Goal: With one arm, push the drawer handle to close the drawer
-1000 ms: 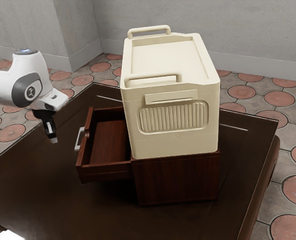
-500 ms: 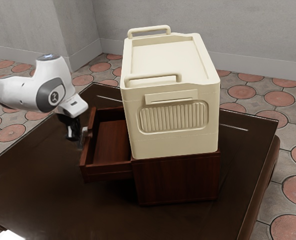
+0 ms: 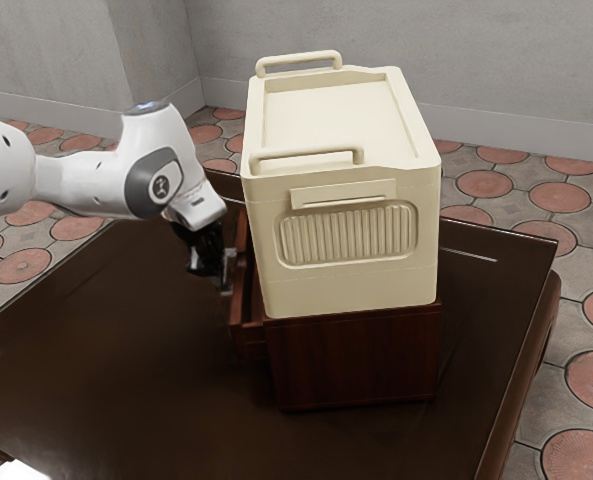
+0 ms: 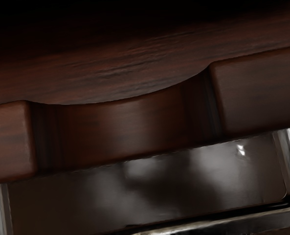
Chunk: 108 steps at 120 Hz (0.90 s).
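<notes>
Drawer, wooden, partly open, with metal pull

Item: dark red-brown wooden drawer [image 3: 249, 335], projecting from its matching block-shaped cabinet [image 3: 356, 360], under the cream ribbed box [image 3: 346, 285].
Fitting: silvery, bar-shaped metal handle [image 4: 233, 218], on the drawer front below a scooped notch [image 4: 125, 129].
Tool: your black two-finger gripper [image 3: 221, 278], at the handle; you cannot tell from here how wide it stands or whether it has hold of anything.
Handling: rigid, probably light on its slide; the smooth metal may let your contact skid. You need no grasp: press mid-bar, square to the front, since an off-centre push could bind it. The box's weight should help steady the cabinet.
</notes>
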Available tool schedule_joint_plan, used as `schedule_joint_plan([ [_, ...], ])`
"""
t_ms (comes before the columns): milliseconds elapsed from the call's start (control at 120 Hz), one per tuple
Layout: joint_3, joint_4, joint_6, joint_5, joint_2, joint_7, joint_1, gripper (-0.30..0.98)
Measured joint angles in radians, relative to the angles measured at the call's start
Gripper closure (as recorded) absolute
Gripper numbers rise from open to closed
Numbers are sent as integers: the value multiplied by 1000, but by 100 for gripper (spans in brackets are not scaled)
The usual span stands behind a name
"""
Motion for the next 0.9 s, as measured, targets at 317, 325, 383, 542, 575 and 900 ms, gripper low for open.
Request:
schedule_joint_plan([
  [317, -62, 100, 0, -51, 77, 42, 8, 80],
  [325, -63, 101, 0, -52, 78, 43, 9, 80],
  [383, -65, 103, -1, -58, 81, 48, 13, 82],
  [542, 12, 63, -77, -41, -12, 51, 8, 79],
  [575, 32, 64, -117, -18, -55, 42, 10, 79],
  [900, 47, 343, -585, 198, -193, -351, 121, 36],
])
